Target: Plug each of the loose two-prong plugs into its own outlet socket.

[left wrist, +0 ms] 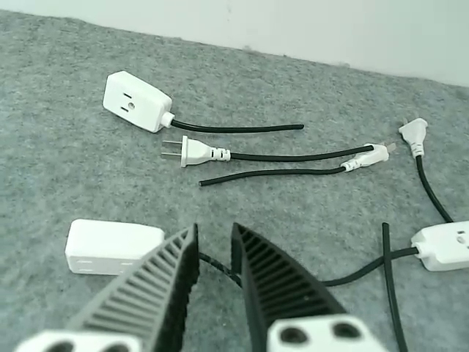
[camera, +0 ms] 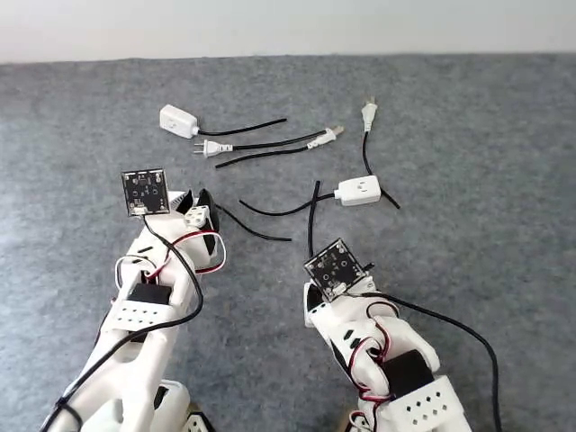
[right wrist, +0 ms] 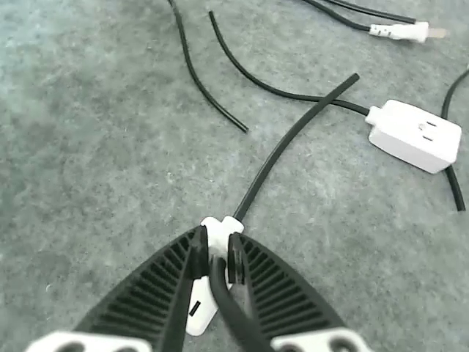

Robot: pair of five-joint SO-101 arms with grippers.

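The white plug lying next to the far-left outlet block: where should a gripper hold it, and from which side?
Probably the white plug by its body, from above, closing across its sides: it lies flat, with prongs at one end and the cord at the other.

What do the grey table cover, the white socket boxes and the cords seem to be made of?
Table cover: grey felt or short carpet, seemingly; fuzzy, mottled fibres.
Socket box: likely hard plastic; white, smooth, slightly glossy, rounded edges.
Cord: probably rubber or soft plastic sheath; matte black, bends loosely.
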